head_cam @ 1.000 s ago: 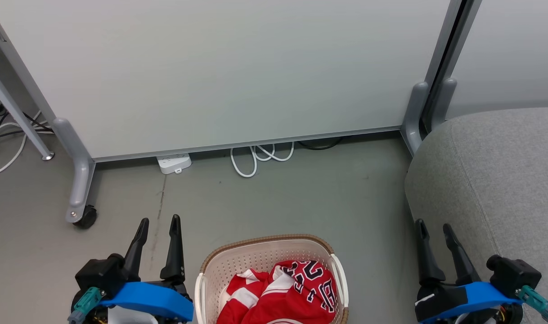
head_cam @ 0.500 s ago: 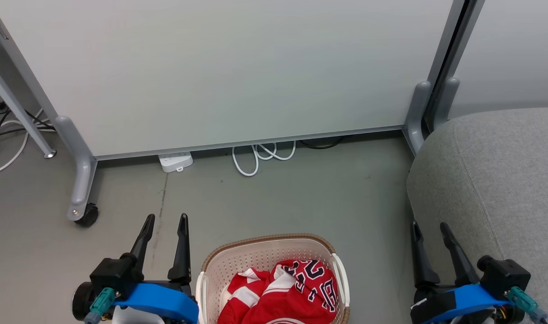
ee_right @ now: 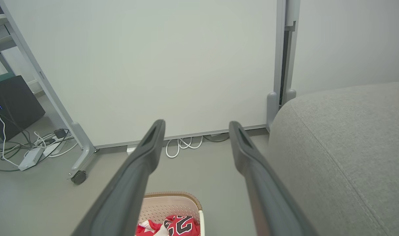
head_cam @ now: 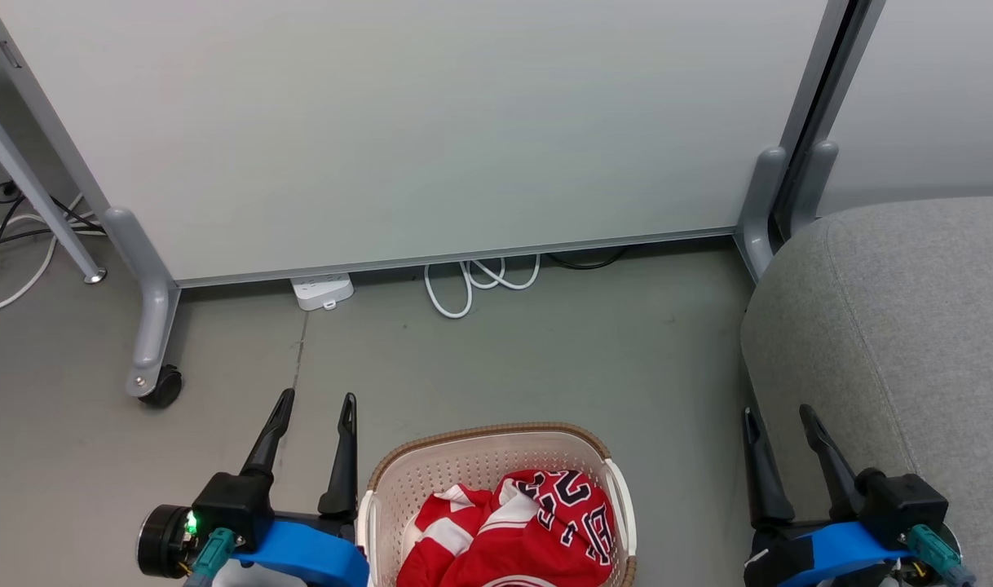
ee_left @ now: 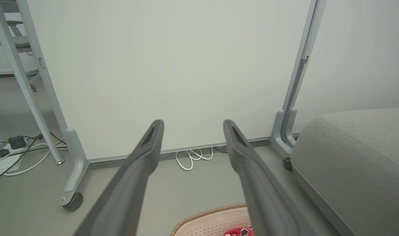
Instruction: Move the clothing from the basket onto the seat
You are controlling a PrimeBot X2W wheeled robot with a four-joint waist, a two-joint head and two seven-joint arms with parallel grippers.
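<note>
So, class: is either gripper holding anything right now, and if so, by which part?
Nothing is held. The left gripper and the right gripper are both open and empty. The clothing lies in the basket.

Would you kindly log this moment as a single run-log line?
stage: pre-grasp | left claw: open, empty, beside basket | right claw: open, empty, by seat | clothing: in basket
</note>
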